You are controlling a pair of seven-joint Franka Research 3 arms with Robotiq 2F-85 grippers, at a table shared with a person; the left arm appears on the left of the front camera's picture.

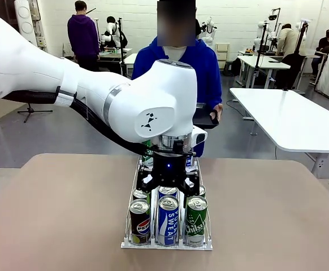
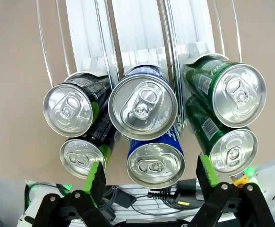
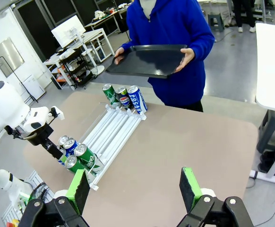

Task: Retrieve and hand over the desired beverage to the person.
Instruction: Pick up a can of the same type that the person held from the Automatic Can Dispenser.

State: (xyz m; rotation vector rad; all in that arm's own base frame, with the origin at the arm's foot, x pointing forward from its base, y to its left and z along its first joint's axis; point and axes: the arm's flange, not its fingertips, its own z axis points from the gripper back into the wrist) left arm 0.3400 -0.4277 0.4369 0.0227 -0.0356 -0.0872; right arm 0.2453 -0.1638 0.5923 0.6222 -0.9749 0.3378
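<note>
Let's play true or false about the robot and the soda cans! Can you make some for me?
1. The person holds a black tray with both hands. True.
2. The left claw is squeezing a can. False: it is open, just above the cans.
3. The rack has three lanes of cans. True.
4. The right claw is holding a can. False: it is open and empty, up above the table.

The left gripper (image 1: pixel 167 182) points straight down near the table's (image 1: pixel 51 214) near edge, jaws apart; the right gripper (image 3: pixel 135 182) hangs high, equally spread.
</note>
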